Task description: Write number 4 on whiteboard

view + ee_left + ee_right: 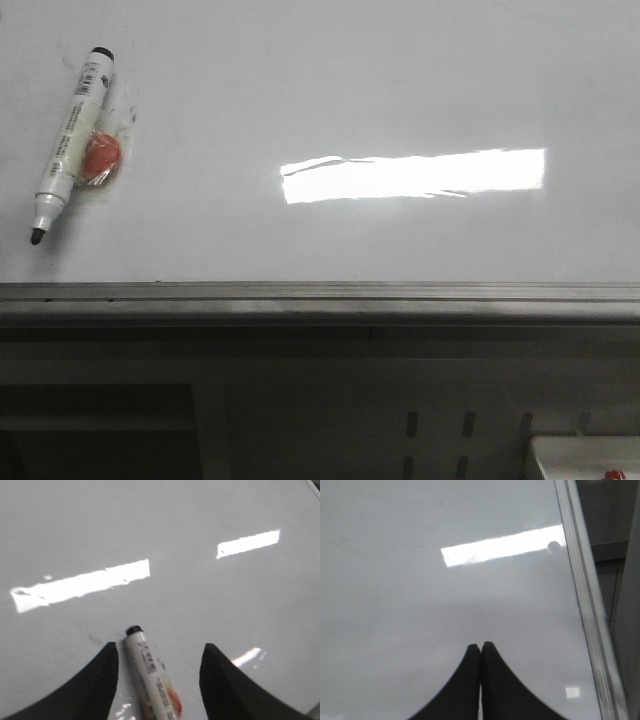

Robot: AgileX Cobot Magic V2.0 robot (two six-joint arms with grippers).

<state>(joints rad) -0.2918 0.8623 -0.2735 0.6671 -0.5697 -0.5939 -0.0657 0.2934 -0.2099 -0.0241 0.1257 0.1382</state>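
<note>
The whiteboard [320, 90] fills the front view, glossy white with a bright light patch and a grey metal strip along its near edge. No number 4 shows on it. A white marker [70, 140] with a black tip lies on the board at the far left, propped on a small orange-red object [101, 158]. In the left wrist view my left gripper [159, 652] is open above the board, and the marker [150, 677] lies between its fingers, untouched. My right gripper [481, 647] is shut and empty over bare board. Neither gripper shows in the front view.
The board's metal edge [582, 605] runs close beside my right gripper. Below the board's front strip [320, 297] are a dark shelf and a white tray corner [585, 458] at the bottom right. Faint grey smudges lie near the marker.
</note>
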